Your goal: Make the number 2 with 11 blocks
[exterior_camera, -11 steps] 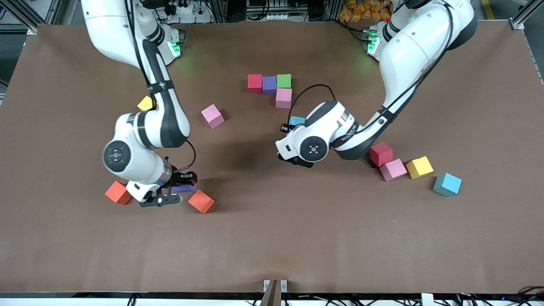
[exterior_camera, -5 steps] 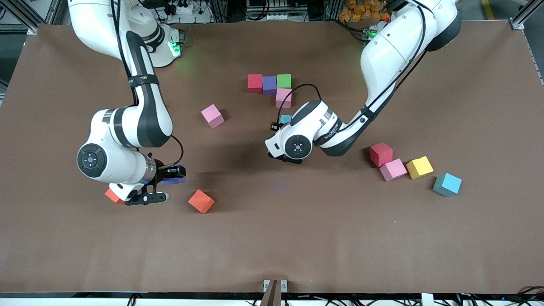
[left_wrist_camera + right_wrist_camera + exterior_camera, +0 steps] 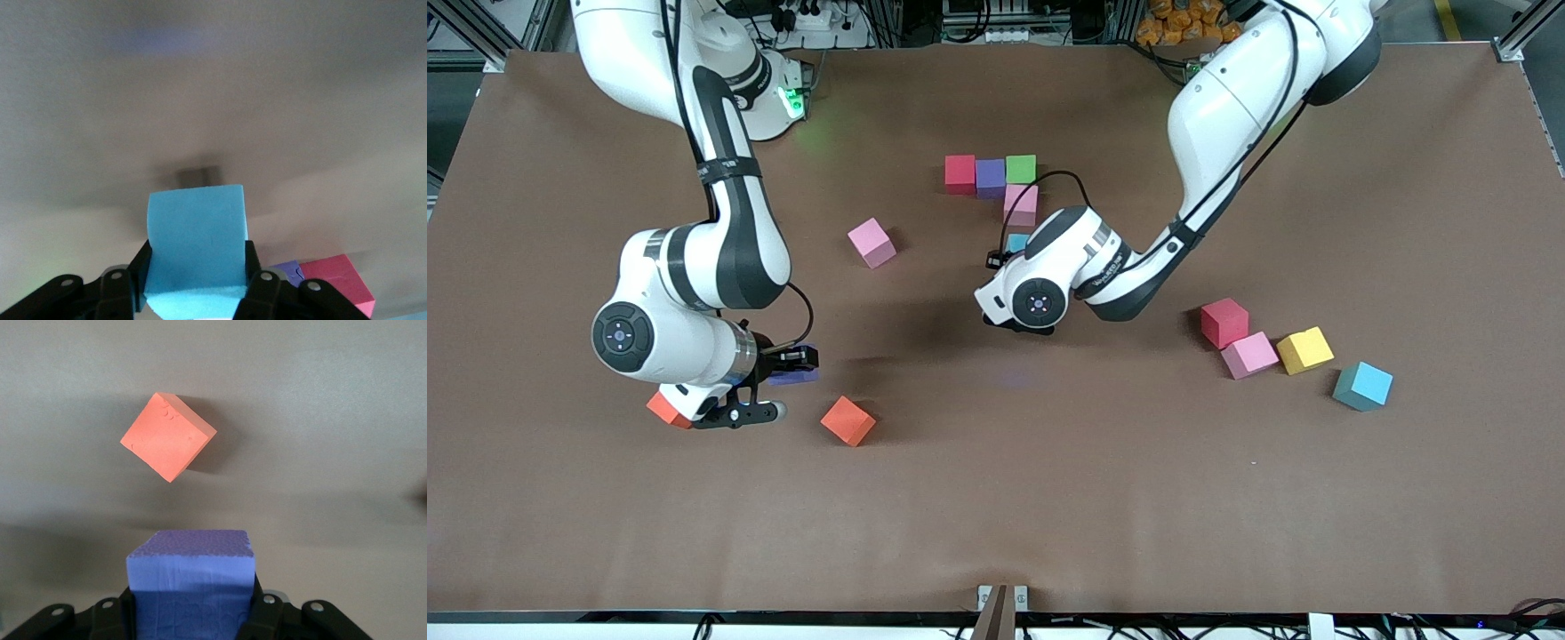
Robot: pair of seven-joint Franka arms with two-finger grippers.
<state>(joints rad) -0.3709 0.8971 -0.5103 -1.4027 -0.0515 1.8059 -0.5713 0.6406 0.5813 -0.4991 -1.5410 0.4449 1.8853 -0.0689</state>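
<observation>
Left gripper [image 3: 193, 303] clamped on light blue block [image 3: 195, 257], faces square, above surface [image 3: 996, 498]. Right gripper [image 3: 193, 613] gripping purple block [image 3: 191, 583], near tilted orange block [image 3: 168, 437].

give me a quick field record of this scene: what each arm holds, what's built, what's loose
left gripper: shut on light blue block, over the table beside the built group
right gripper: shut on purple block, over the table between two orange blocks
built so far: red block, purple placed block, green block in a row, pink block under the green one
loose, left arm's end: red, pink, yellow, light blue cubes
loose, right arm's end: orange block, second orange block, partly hidden
loose, middle: lone pink block
</observation>
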